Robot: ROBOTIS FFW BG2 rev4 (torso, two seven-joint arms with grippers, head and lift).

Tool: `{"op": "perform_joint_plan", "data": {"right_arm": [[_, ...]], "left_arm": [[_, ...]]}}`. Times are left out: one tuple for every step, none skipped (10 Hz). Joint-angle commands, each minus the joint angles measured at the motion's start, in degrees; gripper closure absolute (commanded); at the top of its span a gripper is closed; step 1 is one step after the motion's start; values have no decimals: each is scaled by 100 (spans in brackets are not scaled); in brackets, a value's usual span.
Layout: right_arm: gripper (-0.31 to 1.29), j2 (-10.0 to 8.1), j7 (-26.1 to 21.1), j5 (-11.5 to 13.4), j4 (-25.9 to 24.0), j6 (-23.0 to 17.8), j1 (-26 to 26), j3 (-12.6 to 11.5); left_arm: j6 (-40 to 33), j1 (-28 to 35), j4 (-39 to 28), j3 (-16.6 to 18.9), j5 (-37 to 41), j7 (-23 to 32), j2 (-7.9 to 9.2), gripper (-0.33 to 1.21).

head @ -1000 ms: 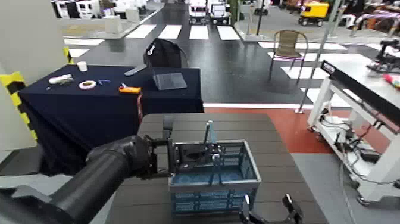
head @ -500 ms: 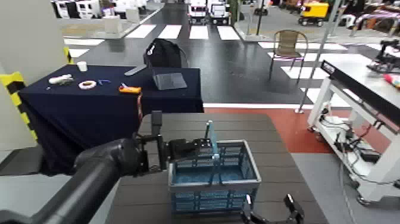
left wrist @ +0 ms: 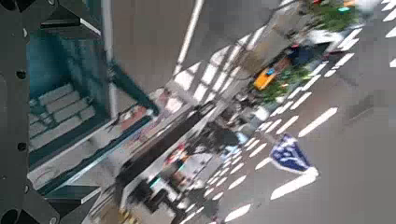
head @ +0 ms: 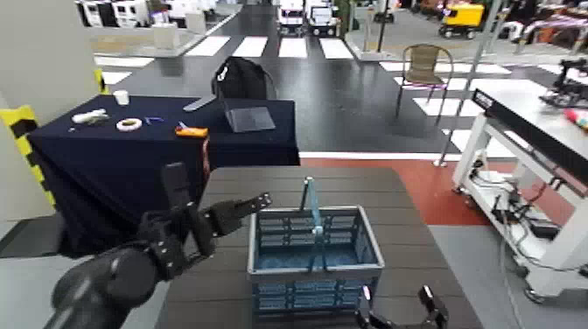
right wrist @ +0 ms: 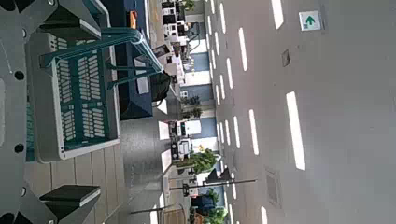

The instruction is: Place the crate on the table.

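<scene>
The blue-grey crate (head: 315, 255) stands upright on the dark brown slatted table (head: 289, 182), its thin light-blue handle (head: 308, 206) raised. My left gripper (head: 215, 198) hangs to the left of the crate, clear of its rim and tilted upward. It is open, with nothing between its fingers. In the left wrist view my left gripper (left wrist: 73, 107) faces toward the crate. My right gripper (head: 395, 308) is open, low at the table's near edge, just in front of the crate's near right corner. The right wrist view shows the crate (right wrist: 79, 89) a short way beyond my open right gripper (right wrist: 68, 108).
A navy-draped table (head: 131, 162) behind and to the left carries a laptop (head: 249, 118), a tape roll (head: 129, 124) and small tools. A black bag (head: 241, 79) stands behind it. A white-framed workbench (head: 525, 122) is on the right and a chair (head: 426, 66) farther back.
My left gripper has moved away from the crate's raised handle, drawn back to the left and swung upward with its fingers spread. The crate stays in place on the table.
</scene>
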Motion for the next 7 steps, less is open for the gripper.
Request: {"op": "perform_joint_plan", "data": {"right_arm": [[14, 9, 0, 0, 0, 3, 15, -27], [13, 18, 9, -9, 0, -6, 33, -44], [14, 18, 9, -9, 0, -32, 42, -62], [14, 27, 17, -9, 0, -50, 50, -88], [14, 36, 26, -9, 9, -76, 59, -114], [13, 45, 26, -9, 9, -94, 68, -141], [14, 62, 26, -9, 17, -111, 85, -158]], "left_arm": [[-1161, 1144, -1270, 173, -561, 944, 95, 13], [-1715, 1531, -1480, 243, -1027, 1242, -19, 13], [-2075, 1856, -1656, 392, -1607, 1348, -230, 13], [-2488, 2102, -1727, 454, -2117, 1436, -371, 13], [-2884, 2305, -1691, 366, -2249, 1620, -353, 13], [-3182, 2507, -1709, 322, -2451, 1822, -318, 13], [-3473, 2691, -1709, 322, -2609, 1928, -318, 13]]}}
